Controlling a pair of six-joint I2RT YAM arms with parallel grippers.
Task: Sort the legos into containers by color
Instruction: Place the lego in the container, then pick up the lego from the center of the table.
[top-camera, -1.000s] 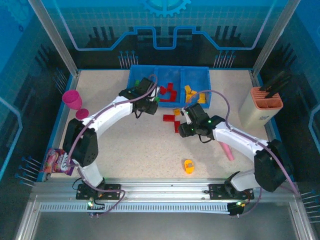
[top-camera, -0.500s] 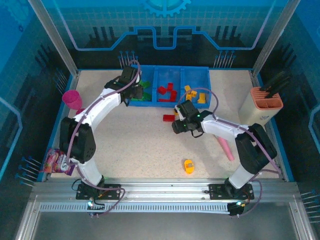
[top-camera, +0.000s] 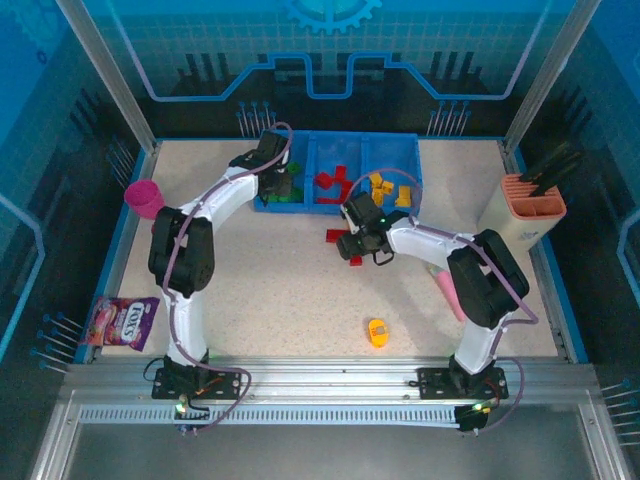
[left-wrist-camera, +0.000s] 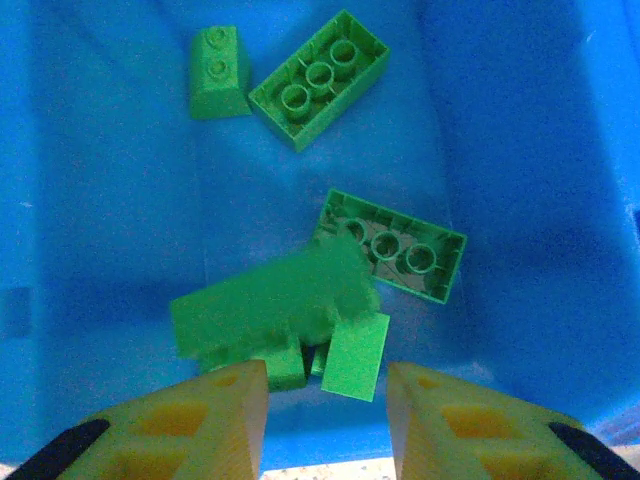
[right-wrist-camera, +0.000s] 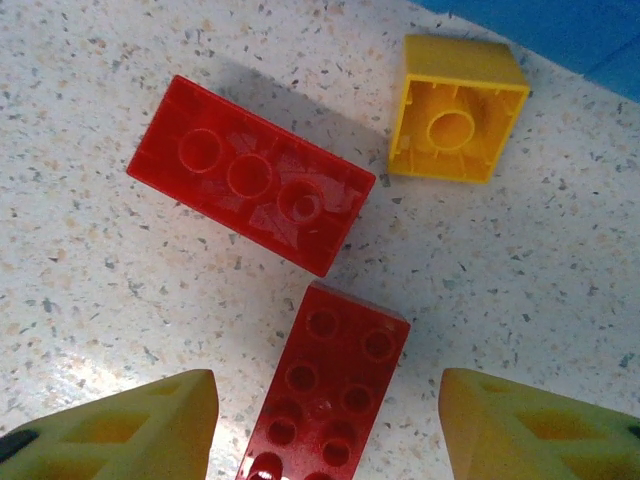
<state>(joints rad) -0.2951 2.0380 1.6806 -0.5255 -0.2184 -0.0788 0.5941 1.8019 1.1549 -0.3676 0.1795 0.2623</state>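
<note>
Legos (left-wrist-camera: 318, 73) in green are lying in the left compartment (left-wrist-camera: 100, 200) of the blue tray (top-camera: 395, 140), where my left pincer (left-wrist-camera: 325, 400) is hanging slightly parted and empty, seemingly releasing one. Just before that tray my right pincer (right-wrist-camera: 325, 425) is straddling a red brick (right-wrist-camera: 335, 370), jaws wide, bare table (right-wrist-camera: 100, 300) flanking it, though another red brick (right-wrist-camera: 250, 190) and a yellow one (right-wrist-camera: 457, 108) are crowding its far end.

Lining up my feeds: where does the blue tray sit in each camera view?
Top external: blue tray at back centre of the table, green bricks in its left compartment.
Left wrist: blue tray floor directly below, same green bricks lying on it.
Right wrist: blue tray corner at top right.
Shared landmark: red bricks on the table before it; right wrist sees them too.
</note>
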